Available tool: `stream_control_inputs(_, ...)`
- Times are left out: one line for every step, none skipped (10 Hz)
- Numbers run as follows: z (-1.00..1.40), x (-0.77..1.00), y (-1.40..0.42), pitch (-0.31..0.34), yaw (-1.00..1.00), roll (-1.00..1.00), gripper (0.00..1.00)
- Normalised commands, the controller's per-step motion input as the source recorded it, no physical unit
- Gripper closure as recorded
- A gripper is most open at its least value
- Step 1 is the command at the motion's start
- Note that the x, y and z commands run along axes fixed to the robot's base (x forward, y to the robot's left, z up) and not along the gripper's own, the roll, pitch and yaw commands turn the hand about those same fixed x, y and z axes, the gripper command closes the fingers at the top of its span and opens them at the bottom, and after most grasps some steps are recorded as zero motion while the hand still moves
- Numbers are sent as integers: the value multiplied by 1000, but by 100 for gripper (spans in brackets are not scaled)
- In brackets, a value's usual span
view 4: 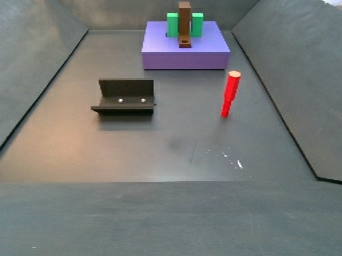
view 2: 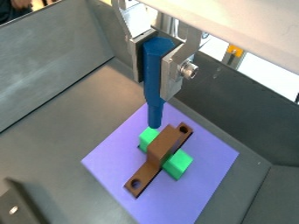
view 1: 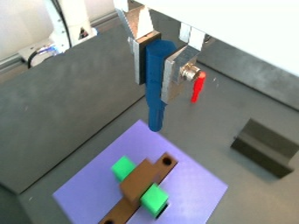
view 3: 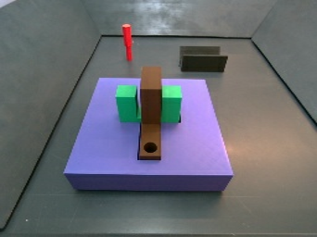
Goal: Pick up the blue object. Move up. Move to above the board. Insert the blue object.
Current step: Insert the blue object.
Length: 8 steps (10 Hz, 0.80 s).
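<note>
Blue peg (view 1: 156, 83): stepped, thicker above and narrower below, long axis upright, lower end pointing down toward the purple slab (view 1: 93, 179); lifted clear of the floor. Gripper (view 1: 159, 63): closed on the peg's upper part, silver fingers (view 1: 179, 74) at its sides, in both wrist views; high above the slab. Brown board (view 2: 158, 157): ends flat on the slab, middle raised over a green block (view 2: 176, 163), hole (view 2: 136, 183) empty. Red peg (view 4: 230, 94): upright on the floor

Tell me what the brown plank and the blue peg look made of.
The long brown plank looks like matte wood or plastic: flat colour, no glare. The stepped blue peg, clamped in the pincer above the slab, looks like smooth plastic, evenly coloured; neither is certain.
</note>
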Motion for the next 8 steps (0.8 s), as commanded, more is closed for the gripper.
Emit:
stream_control_inputs(-269,0,-986,-26,54,87,100)
stream_control_inputs(-306,60,-911,0,0,54,100)
stream_control_inputs(-311,0,-783,-17,0,47,100)
stream_control_inputs(-494,-20,-754,-99,0,81,100)
stream_control_inputs(-537,117,-597,-23,-143,-13,100)
stream_control_inputs(-411,146,-449,0,-140,-70,100)
stream_control_inputs(-366,137,-426,0,-106,-54,100)
stream_control_inputs(-326,89,-357,0,-57,-57,100)
